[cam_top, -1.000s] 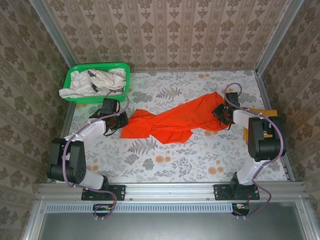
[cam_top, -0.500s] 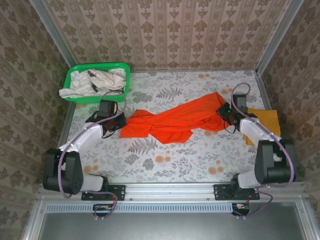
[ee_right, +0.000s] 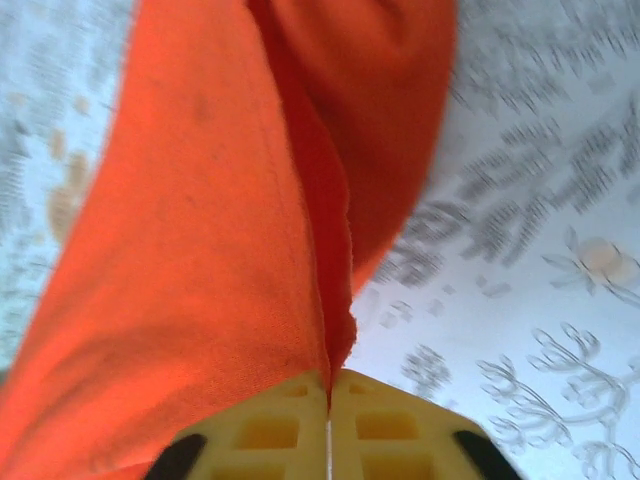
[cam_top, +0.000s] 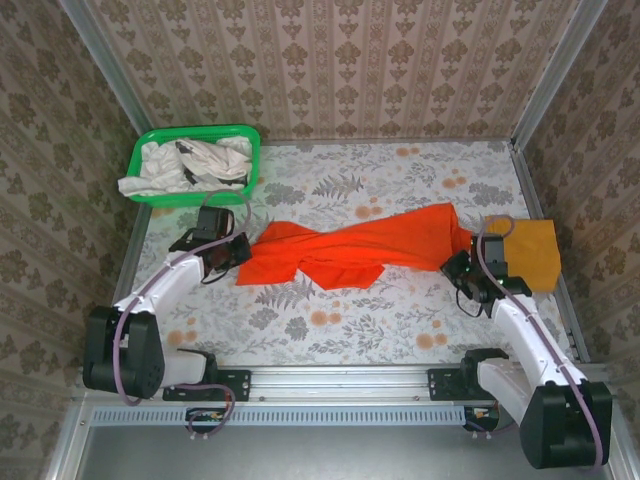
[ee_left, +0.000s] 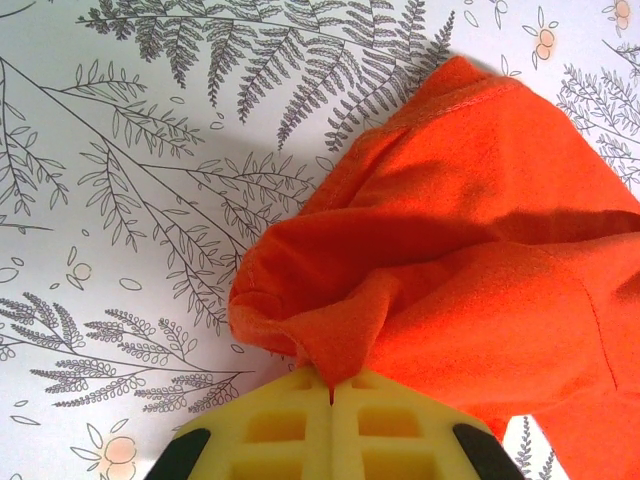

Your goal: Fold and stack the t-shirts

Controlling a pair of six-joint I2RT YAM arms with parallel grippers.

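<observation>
Two grips | left hand [ee_left: 331,395] pinching orange t-shirt [cam_top: 350,245] left end | right hand [ee_right: 328,396] pinching right end

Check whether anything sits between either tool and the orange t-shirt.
Nothing visible does. The left tool is shut on a fold at the left end of the orange t-shirt; the right tool is shut on an edge at its right end.

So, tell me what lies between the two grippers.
The orange-red t-shirt stretches from the left gripper to the right gripper, each pinching one end; the top view shows it.
</observation>
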